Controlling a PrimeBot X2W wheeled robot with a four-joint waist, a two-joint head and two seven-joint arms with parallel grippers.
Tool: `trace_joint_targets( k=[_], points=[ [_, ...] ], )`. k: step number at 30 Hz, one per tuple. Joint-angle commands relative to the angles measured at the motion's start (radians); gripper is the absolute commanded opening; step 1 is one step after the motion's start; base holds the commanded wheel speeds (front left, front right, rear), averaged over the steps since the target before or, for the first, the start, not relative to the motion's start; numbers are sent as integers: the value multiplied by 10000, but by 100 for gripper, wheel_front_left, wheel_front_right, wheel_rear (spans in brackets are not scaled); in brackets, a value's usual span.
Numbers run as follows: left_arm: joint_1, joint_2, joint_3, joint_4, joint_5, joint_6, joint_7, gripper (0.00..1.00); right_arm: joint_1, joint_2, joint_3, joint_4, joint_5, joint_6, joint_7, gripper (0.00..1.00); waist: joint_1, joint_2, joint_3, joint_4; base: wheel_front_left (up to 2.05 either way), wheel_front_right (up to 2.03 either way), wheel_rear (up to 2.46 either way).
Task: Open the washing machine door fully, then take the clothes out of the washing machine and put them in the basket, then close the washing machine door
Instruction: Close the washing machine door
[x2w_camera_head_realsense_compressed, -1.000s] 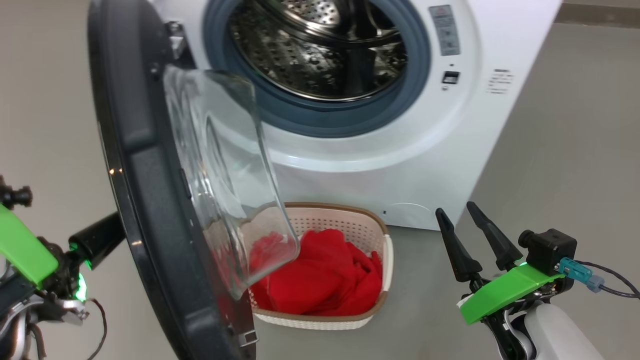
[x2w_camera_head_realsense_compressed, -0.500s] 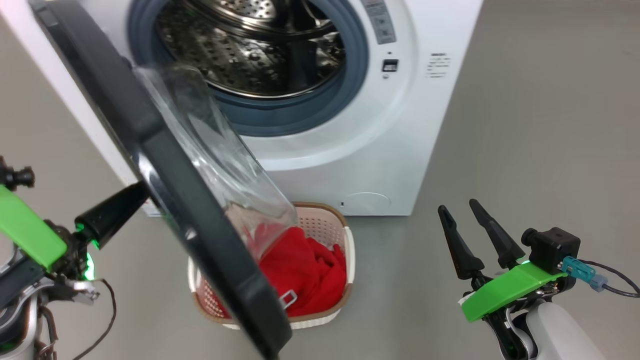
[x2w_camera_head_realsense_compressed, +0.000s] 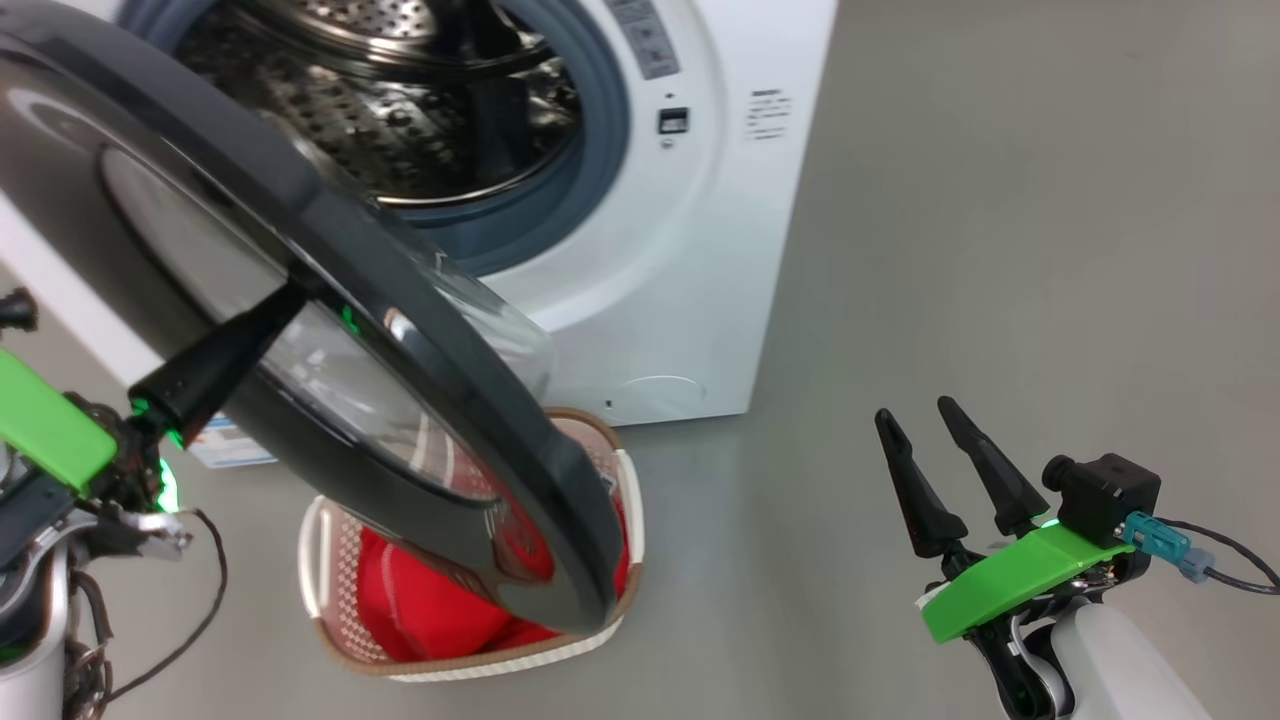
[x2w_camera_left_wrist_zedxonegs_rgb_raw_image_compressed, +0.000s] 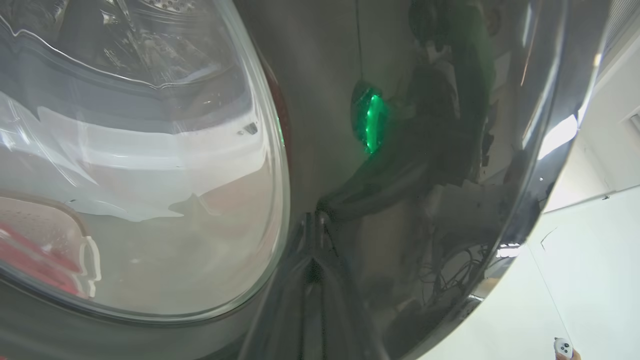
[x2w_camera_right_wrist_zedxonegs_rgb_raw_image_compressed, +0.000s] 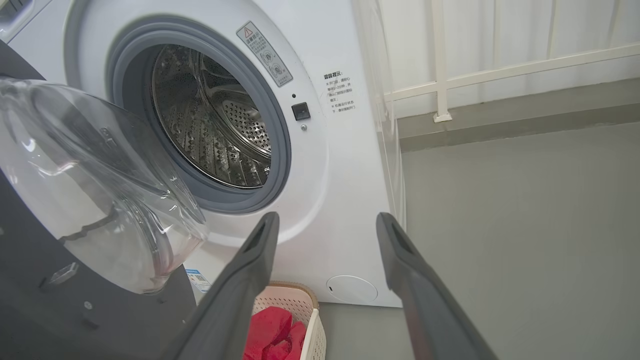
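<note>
My left gripper (x2w_camera_head_realsense_compressed: 285, 305), jaws clenched and empty, is pressing the washing machine door (x2w_camera_head_realsense_compressed: 400, 330) further closed than a second ago. My right gripper (x2w_camera_head_realsense_compressed: 912, 408) is waiting, jaws released. The clothes (x2w_camera_head_realsense_compressed: 420, 610) are already lying in the basket (x2w_camera_head_realsense_compressed: 335, 560) before the washing machine (x2w_camera_head_realsense_compressed: 690, 250).
</note>
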Motion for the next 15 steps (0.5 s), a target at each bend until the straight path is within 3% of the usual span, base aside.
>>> trace_joint_targets(
  k=[1,15],
  points=[
    [-608,303,391,-228,144,-212,-92,0,-235,46,195,-279,-7,16,-49,100,0,-1,77,-327,0,0,0],
    [-1201,173,429,594,1076,-602,-1207,0,-261,86,185,-321,-1,16,-49,100,0,-1,217,-1265,0,0,0]
  ],
)
